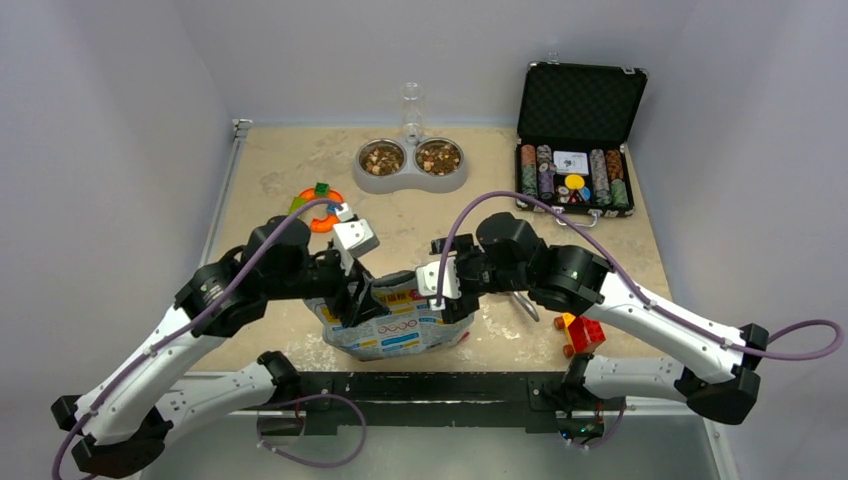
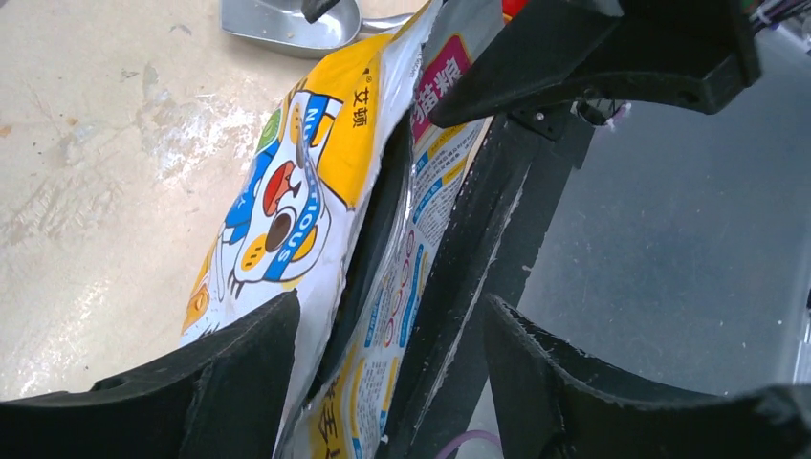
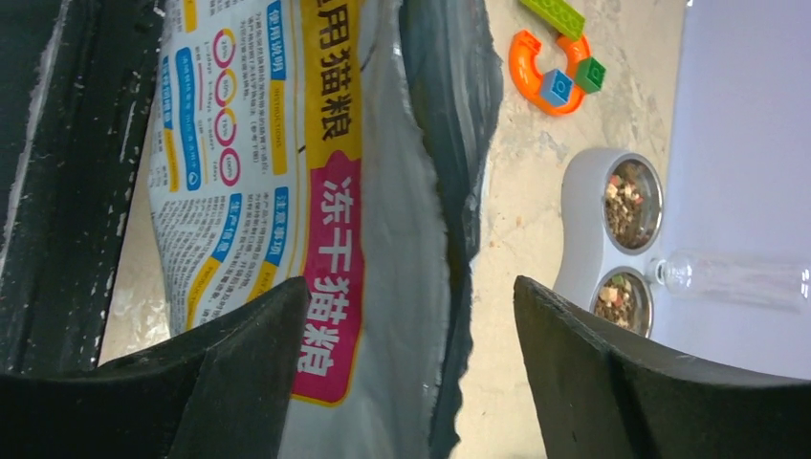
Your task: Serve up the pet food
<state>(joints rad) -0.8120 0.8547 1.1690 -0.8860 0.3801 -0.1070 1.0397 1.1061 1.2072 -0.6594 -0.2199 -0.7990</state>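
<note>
- 2 grippers work at the printed bag (image 1: 400, 330), which sits at the middle of the near edge of the desk. Its torn mouth faces up.
- Left gripper (image 2: 387, 325): fingers spread wide. The left end of the bag's mouth passes between them, and nothing is pinched.
- Right gripper (image 3: 409, 296): fingers likewise apart, straddling the torn right end and not closed on it.
- Pet food (image 1: 383, 157): we see kibble only in the 2 cups of the double bowl (image 1: 410, 182), at the middle of the far edge. The bag's inside reads dark in both wrist views, so we cannot tell what it holds.
- Key relation: the bowl lies straight beyond the bag, toward the far edge and well apart from it. The mouth runs left to right with 1 gripper at each end, parallel to the bowl's long axis.
- Nearness: we judge neither arm clearly closer. Each gripper lines up roughly with the cup on its own side.
- Judgement: a pour would tip the bag away from the bases, and both edges need a firm pinch first.
</note>
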